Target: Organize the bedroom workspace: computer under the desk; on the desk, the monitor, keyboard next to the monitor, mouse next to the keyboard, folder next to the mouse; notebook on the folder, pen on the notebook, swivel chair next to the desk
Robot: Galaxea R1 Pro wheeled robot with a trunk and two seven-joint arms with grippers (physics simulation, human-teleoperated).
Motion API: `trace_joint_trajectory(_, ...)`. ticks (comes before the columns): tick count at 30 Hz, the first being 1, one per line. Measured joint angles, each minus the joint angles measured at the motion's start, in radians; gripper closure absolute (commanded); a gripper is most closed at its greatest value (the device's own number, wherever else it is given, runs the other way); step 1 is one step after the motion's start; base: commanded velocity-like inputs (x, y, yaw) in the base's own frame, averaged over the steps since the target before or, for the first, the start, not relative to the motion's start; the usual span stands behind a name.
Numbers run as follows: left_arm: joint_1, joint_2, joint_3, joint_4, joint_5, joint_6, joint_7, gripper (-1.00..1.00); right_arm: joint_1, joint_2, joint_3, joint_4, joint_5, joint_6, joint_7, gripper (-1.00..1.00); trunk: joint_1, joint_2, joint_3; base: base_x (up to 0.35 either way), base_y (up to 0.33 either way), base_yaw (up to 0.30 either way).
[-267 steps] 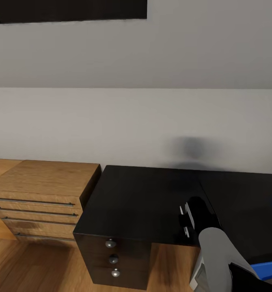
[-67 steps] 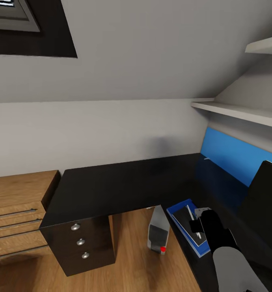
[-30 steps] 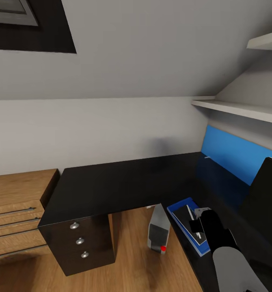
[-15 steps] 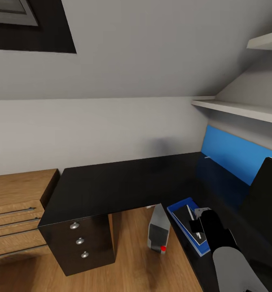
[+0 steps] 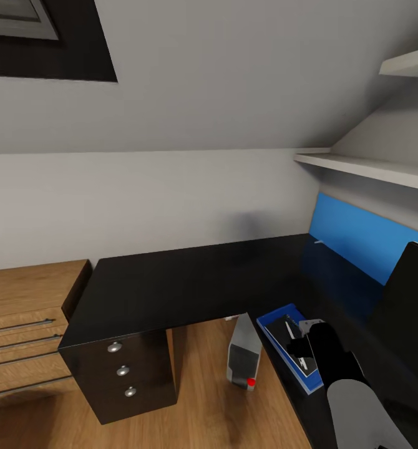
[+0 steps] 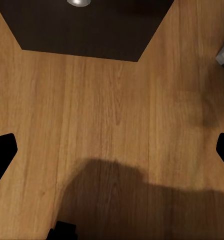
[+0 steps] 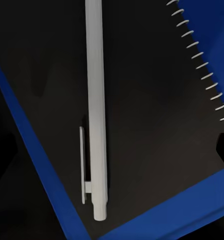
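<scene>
Nearest in the head view, the right gripper (image 5: 304, 349) hangs just over the stack at the desk's near right edge. Its fingers look spread, with nothing pinched between them. Beneath it the white pen (image 7: 95, 107) lies flat on the black spiral-bound notebook (image 7: 157, 100), which rests on the bright blue folder (image 5: 277, 316). The pen looks light, stiff and smooth, likely to roll; a hold across the barrel's middle, clear of the clip, would be steadiest. The folder is thin and flat and would need lifting by an edge.

Left of the stack, the pale computer (image 5: 242, 357) stands on the floor under the desk (image 5: 171, 287). The left gripper (image 6: 112, 150) is open over bare wooden floor (image 6: 112, 100). At the far right stands the monitor (image 5: 408, 305), with the blue back panel (image 5: 359, 237) behind it. The wooden drawer chest (image 5: 22, 312) sits far left.
</scene>
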Motion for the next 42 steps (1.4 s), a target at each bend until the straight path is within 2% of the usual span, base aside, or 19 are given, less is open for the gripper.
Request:
trace_joint_trajectory(7, 0.000, 0.000, 0.000, 0.000, 0.000, 0.000, -0.001, -1.00, 0.000, 0.001, -0.001, -0.017, -0.002, 0.003, 0.000, -1.00, 0.000, 0.000, 0.000, 0.000, 0.000, 0.000)
trace_joint_trajectory(11, 0.000, 0.000, 0.000, 0.000, 0.000, 0.000, 0.000, -1.00, 0.000, 0.009, -0.005, -0.088, -0.006, 0.005, 0.005, -1.00, 0.000, 0.000, 0.000, 0.000, 0.000, 0.000)
trace_joint_trajectory(17, 0.000, 0.000, 0.000, 0.000, -0.001, 0.001, 0.000, -1.00, 0.000, 0.035, -0.010, -0.149, -0.008, 0.006, 0.012, -1.00, 0.000, 0.000, 0.000, 0.000, 0.000, 0.056)
trace_joint_trajectory(22, 0.000, 0.000, 0.000, -0.001, -0.001, 0.001, -0.001, -1.00, 0.001, 0.071, -0.011, -0.185, -0.007, 0.006, 0.013, -1.00, 0.000, 0.000, 0.000, 0.000, 0.000, 0.205)
trace_joint_trajectory(32, 0.000, 0.000, 0.000, -0.001, -0.001, 0.002, 0.000, -1.00, 0.001, 0.089, -0.012, -0.196, -0.008, 0.003, 0.014, -1.00, 0.000, 0.000, 0.000, 0.000, 0.000, 0.254)
trace_joint_trajectory(39, 0.000, 0.000, 0.000, -0.001, -0.002, 0.002, 0.000, -1.00, 0.021, 0.131, -0.011, -0.186, -0.010, -0.012, 0.015, -1.00, 0.000, 0.000, 0.000, 0.000, 0.000, 0.261)
trace_joint_trajectory(42, 0.000, 0.000, 0.000, -0.001, -0.001, 0.002, 0.000, -1.00, 0.027, 0.131, -0.009, -0.145, -0.009, -0.050, 0.014, -1.00, 0.000, 0.000, 0.000, 0.000, 0.000, 0.261)
